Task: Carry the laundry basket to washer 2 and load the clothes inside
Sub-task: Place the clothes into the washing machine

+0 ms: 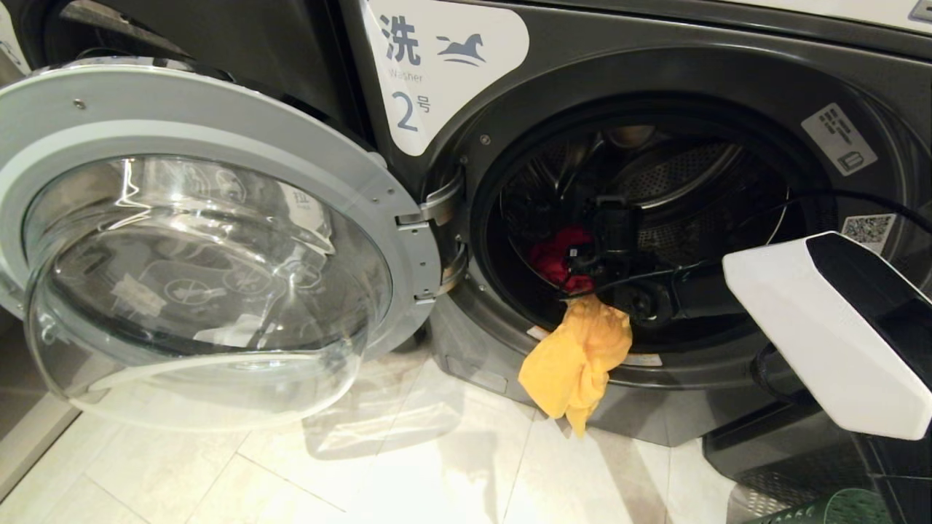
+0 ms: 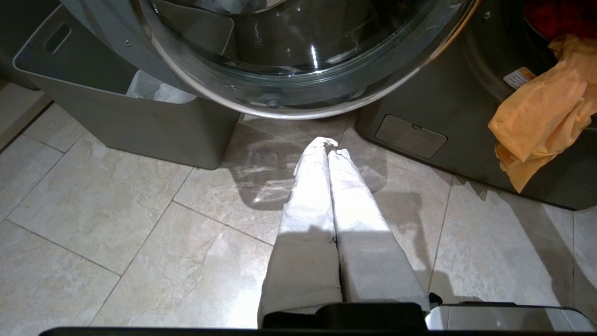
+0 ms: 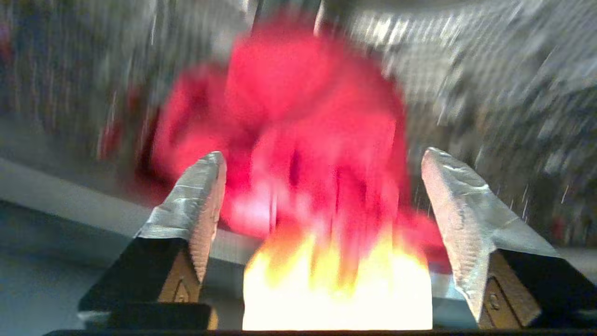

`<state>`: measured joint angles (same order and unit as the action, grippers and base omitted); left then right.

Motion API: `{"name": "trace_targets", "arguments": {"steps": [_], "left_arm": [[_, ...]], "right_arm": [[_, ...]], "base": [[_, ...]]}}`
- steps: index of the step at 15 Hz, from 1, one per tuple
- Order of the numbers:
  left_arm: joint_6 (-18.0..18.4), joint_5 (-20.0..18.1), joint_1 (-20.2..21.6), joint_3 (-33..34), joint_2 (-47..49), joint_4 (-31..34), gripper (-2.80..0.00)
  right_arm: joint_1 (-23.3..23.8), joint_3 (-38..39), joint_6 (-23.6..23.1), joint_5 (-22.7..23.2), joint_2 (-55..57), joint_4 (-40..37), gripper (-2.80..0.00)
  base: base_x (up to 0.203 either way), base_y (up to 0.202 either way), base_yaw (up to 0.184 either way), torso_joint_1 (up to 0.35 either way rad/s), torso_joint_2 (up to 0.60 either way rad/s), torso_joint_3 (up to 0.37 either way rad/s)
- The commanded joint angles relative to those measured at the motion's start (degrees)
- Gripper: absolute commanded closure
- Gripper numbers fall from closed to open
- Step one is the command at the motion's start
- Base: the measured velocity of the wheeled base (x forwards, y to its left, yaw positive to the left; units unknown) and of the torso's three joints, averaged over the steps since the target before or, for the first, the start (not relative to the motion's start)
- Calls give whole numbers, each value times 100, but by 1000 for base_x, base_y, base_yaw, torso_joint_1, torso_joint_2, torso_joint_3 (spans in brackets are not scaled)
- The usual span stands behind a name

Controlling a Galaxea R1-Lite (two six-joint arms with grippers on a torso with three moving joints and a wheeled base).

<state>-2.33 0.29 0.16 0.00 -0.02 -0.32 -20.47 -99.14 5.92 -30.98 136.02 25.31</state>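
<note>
Washer 2 (image 1: 444, 65), dark grey with a white "2" label, has its round glass door (image 1: 196, 269) swung wide open to the left. My right arm reaches into the drum, and its gripper (image 1: 580, 256) (image 3: 322, 154) stands open, holding nothing. Just beyond its fingers (image 3: 200, 200) lies the pink-red garment (image 1: 551, 255) (image 3: 303, 116) on the drum floor. The yellow-orange cloth (image 1: 579, 356) (image 3: 336, 280) (image 2: 541, 112) hangs out over the door opening's lower lip. A piece of the green laundry basket (image 1: 837, 509) shows at the lower right. My left gripper (image 2: 329, 149) hangs shut and empty over the floor.
A grey bin (image 2: 116, 112) with a white bag stands on the tiled floor behind the open door. The door's glass bowl (image 2: 303, 46) juts out above my left gripper. A dark stepped base (image 1: 786, 451) sits right of the washer.
</note>
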Motion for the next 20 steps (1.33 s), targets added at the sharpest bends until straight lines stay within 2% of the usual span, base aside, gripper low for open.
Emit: {"name": "trace_targets", "arguments": {"steps": [1, 4, 9, 12, 15, 18, 20], "left_arm": [[-5, 6, 2, 0, 2, -3, 0], [-5, 6, 2, 0, 2, -3, 0], [-5, 6, 2, 0, 2, -3, 0], [-5, 6, 2, 0, 2, -3, 0], [-5, 0, 2, 0, 2, -3, 0], [-5, 6, 2, 0, 2, -3, 0], [-5, 6, 2, 0, 2, -3, 0]], "right_arm": [[-25, 541, 205, 248, -578, -307, -280], [-248, 1212, 1422, 767, -1183, -1719, -280], [-501, 1814, 2367, 872, -1521, -2275, -280], [-522, 2105, 2500, 816, -1379, -2290, -280], [-524, 2269, 2916, 810, -990, -2237, -280], [-579, 2210, 2978, 819, -608, -1580, -280], [-596, 1986, 2966, 836, -367, -1474, -280]], "base": [[0, 0, 0, 0, 0, 0], [0, 0, 0, 0, 0, 0], [0, 0, 0, 0, 0, 0], [0, 0, 0, 0, 0, 0], [0, 0, 0, 0, 0, 0], [0, 0, 0, 0, 0, 0], [0, 0, 0, 0, 0, 0]]}}
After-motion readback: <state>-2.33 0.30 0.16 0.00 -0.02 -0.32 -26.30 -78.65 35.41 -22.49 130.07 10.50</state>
